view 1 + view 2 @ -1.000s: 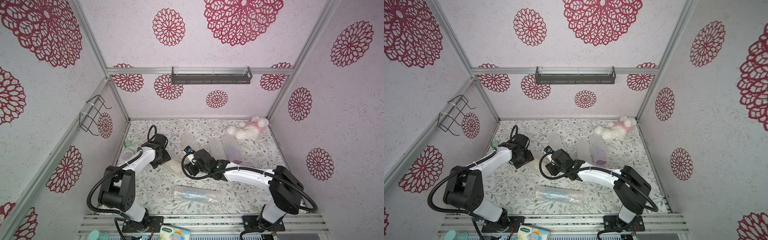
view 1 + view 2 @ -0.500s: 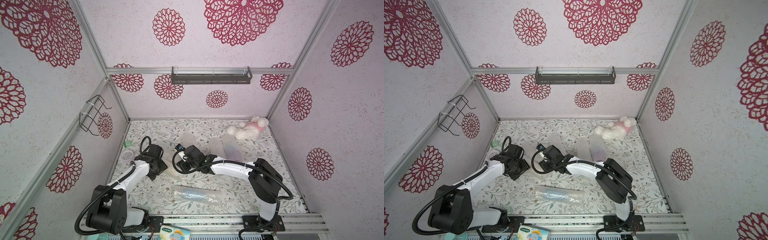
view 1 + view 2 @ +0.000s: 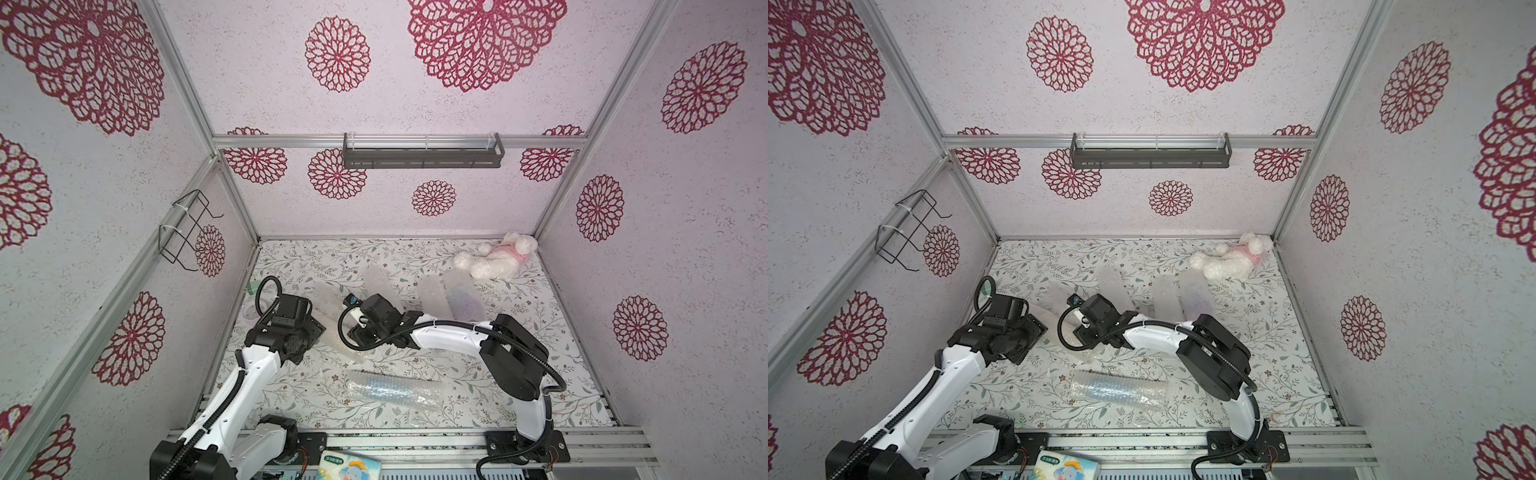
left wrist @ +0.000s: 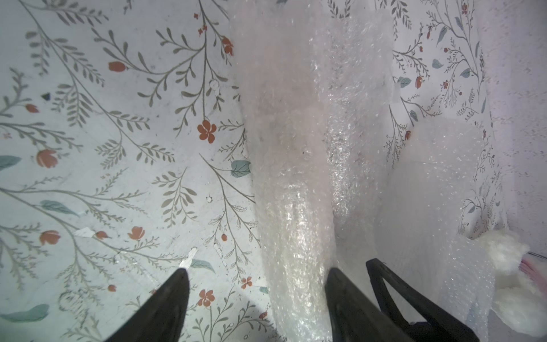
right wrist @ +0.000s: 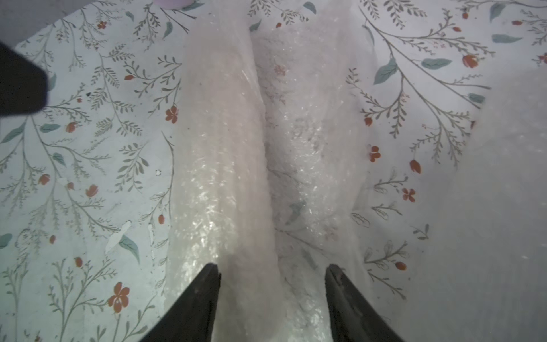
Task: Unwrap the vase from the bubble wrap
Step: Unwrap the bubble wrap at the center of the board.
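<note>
Floral table (image 3: pixel 582 374) | arms just swung onto wrap (image 4: pixel 290 177) | left gripper (image 4: pixel 257 296) spreading, wrap between jaws | right gripper (image 5: pixel 270 296) partly shut | no grip yet

Inventory by count in both top views: two robot arms (image 3: pixel 249 374), five bubble wrap bundles (image 3: pixel 390 390) as far as translucency permits, one plush toy (image 3: pixel 498 262), one wire rack (image 3: pixel 187 232), one dark shelf (image 3: pixel 422 156), one printed packet (image 3: pixel 349 467).
</note>
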